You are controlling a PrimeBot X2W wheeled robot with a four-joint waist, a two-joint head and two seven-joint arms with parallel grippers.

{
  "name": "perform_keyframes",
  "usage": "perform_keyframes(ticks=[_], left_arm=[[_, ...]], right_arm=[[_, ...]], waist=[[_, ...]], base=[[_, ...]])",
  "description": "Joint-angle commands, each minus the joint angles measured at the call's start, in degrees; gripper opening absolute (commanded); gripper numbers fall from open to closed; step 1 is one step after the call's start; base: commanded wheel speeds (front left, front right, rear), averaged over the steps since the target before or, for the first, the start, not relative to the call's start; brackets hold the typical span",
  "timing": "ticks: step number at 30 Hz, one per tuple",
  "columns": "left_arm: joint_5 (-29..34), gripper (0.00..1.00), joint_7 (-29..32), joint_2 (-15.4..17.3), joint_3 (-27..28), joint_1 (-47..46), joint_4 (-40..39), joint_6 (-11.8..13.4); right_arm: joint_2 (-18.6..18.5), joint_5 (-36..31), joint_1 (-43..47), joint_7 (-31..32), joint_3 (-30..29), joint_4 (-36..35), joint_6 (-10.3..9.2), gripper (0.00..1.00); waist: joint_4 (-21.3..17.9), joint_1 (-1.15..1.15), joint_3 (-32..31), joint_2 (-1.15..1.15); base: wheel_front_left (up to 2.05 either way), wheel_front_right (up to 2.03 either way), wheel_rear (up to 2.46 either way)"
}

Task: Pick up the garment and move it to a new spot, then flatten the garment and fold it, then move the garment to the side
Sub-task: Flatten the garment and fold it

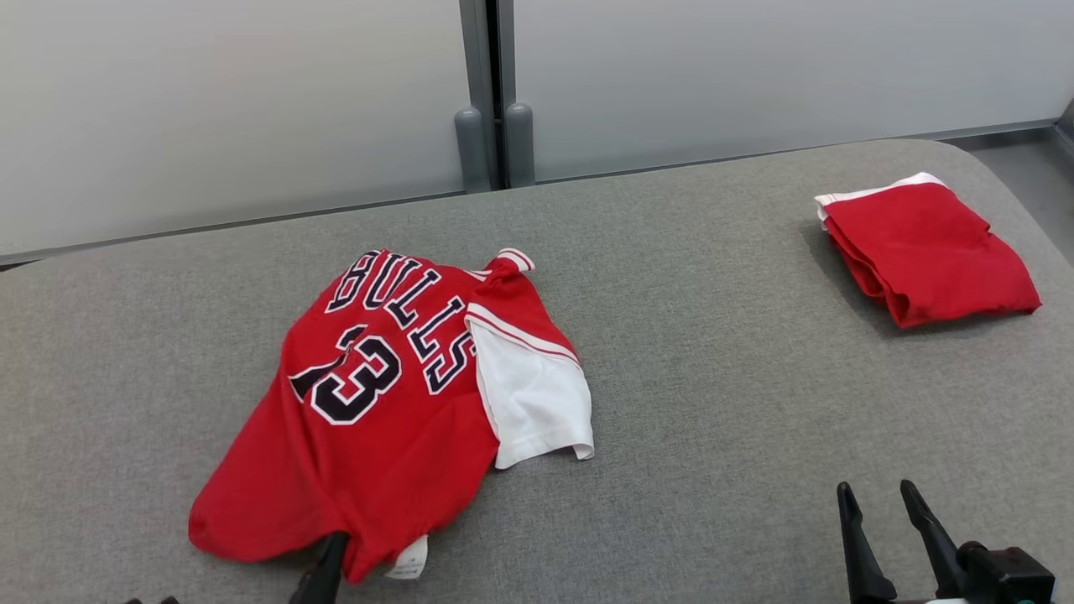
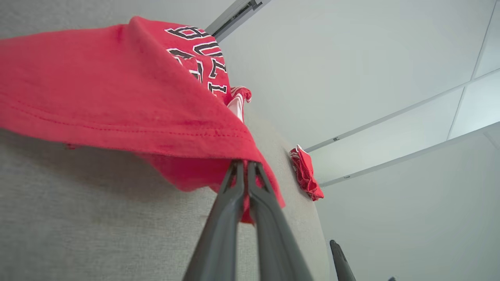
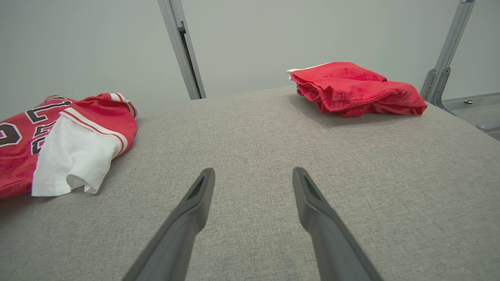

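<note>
At 7 o'clock in the head view, the left end effector (image 1: 330, 560) pokes up from the bottom edge with its tip under the jersey's near hem. Its wrist view shows the left end effector (image 2: 246, 166) with both fingers pressed together, pinching that red hem. The cloth around the pinch looks raised slightly off the tabletop (image 1: 713, 377), though the steep angle makes this hard to confirm.

The jersey (image 1: 377, 403) lies rumpled at 8 to 9 o'clock, left of the tabletop's middle. Its black-and-white lettering and number face up, and its collar points to 1 to 2 o'clock. Its white sleeve (image 1: 533, 403) spreads flat toward 3 o'clock.

A grey post (image 1: 495, 126) stands at 12 o'clock behind the tabletop.

A folded red cloth (image 1: 927, 252) sits at 2 o'clock near the far right corner, well apart from the jersey.

At 5 o'clock the right end effector (image 1: 877, 495) hangs over bare tabletop, fingers spread wide and holding nothing, as its wrist view also shows (image 3: 253, 173).
</note>
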Motion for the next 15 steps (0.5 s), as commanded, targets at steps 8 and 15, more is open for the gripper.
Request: perform_keyframes(ticks=[8,15], left_arm=[[0.10,0.00,0.97,-0.10,-0.05,-1.30,-0.21,2.59],[0.56,0.00,0.11,0.38,3.51,-16.78,19.30,1.95]], right_arm=[[-0.34,-0.95,-0.14,-0.27,-0.36,-0.50,0.00,1.00],[-0.37,-1.08,-2.40,-0.28,0.85,-0.26,-0.01,1.00]], waist=[[1.65,0.00,2.41,0.00],[1.24,0.00,5.53,0.00]], base=[[0.00,0.00,0.00],[0.00,0.00,0.00]])
